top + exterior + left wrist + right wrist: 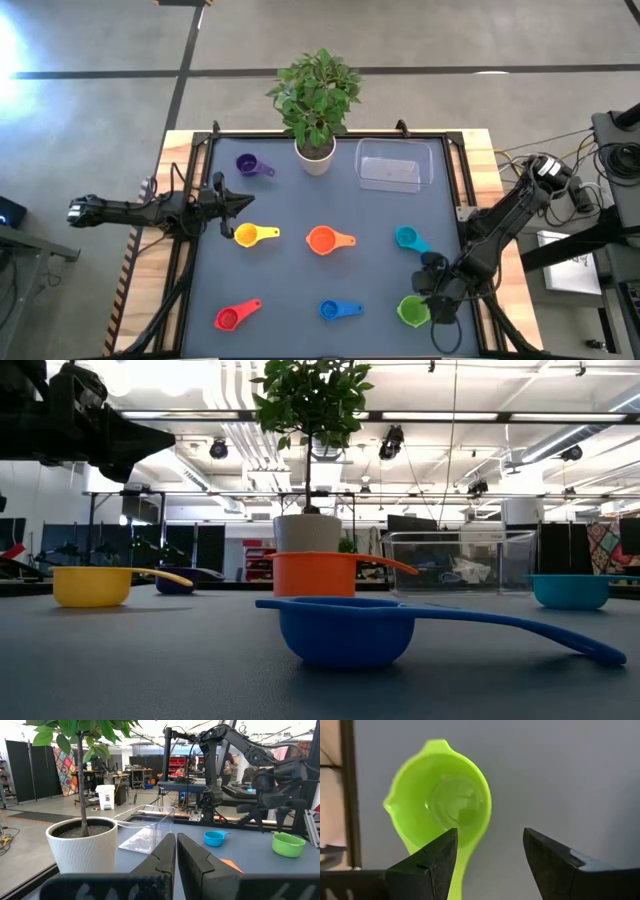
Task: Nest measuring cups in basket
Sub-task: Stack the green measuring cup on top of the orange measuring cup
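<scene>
Green cup (440, 805) beside table edge (347, 795).

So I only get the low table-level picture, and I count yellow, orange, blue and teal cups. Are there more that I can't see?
Observer: Yes. A green cup lies near the table's front right corner, outside your picture.
Operator: Is anything touching it?
Observer: No. The right gripper hangs open just above it without gripping it.
Operator: And the dark shape at my top left?
Observer: That is the left arm. From above, the left gripper is shut and sits just behind the yellow cup, holding nothing.
</scene>
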Tool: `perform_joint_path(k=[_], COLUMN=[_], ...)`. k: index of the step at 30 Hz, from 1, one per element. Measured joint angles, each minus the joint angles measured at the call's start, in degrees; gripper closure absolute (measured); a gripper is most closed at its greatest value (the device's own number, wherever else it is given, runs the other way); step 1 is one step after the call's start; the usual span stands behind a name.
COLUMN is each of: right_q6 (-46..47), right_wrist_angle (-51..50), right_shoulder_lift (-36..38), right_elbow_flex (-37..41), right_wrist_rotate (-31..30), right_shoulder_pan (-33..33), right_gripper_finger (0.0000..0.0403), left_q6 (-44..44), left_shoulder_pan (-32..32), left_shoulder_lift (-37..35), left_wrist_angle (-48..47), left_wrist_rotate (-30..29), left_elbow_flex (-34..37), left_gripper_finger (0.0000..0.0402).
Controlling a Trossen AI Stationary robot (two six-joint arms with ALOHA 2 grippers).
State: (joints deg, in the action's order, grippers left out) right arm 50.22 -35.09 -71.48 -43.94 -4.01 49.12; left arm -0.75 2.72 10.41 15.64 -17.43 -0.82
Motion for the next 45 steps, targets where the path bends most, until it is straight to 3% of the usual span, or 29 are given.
perform_joint_path(k=[8,14,17,22,23,29,35,41,45], right_q6=[1.55,0.92,0.10,-3.24,-3.72,-10.86,-20.86,-29.43,-34.90], right_wrist_angle=[1.00,1.57,1.63,3.33,4.03,8.50,18.35,19.45,14.06], right_shoulder_lift=[-2.39,-7.17,-8.50,-7.21,-6.43,-1.21,0.24,-3.88,-9.28], right_elbow_flex=[0.09,0.09,0.09,0.13,0.13,0.09,-2.02,-9.19,-17.04], right_wrist_rotate=[-0.50,-0.48,-0.46,-0.39,-0.49,-3.22,-5.16,0.07,2.51], right_shoulder_pan=[-0.58,-2.08,-3.25,-5.80,-6.51,-13.17,-24.37,-35.65,-40.47], right_gripper_finger=[0.0191,0.0223,0.0264,0.0375,0.0382,0.0394,0.0394,0.0394,0.0394], left_q6=[0.00,0.00,0.00,0.00,0.00,0.00,0.00,0.00,0.00], left_shoulder_pan=[0.00,0.01,0.02,0.01,0.01,0.01,0.00,0.02,0.00], left_shoulder_lift=[0.00,0.00,0.00,0.00,0.00,0.04,0.07,0.07,0.11], left_wrist_angle=[0.00,0.01,0.00,0.00,0.00,0.01,0.00,0.02,0.02], left_wrist_rotate=[0.00,-0.02,-0.02,-0.01,-0.02,-0.02,0.00,-0.01,-0.02], left_elbow_flex=[0.00,0.00,0.00,0.00,0.00,0.00,0.00,0.00,0.00], left_gripper_finger=[0.0402,0.0402,0.0402,0.0402,0.0402,0.0402,0.0402,0.0402,0.0402])
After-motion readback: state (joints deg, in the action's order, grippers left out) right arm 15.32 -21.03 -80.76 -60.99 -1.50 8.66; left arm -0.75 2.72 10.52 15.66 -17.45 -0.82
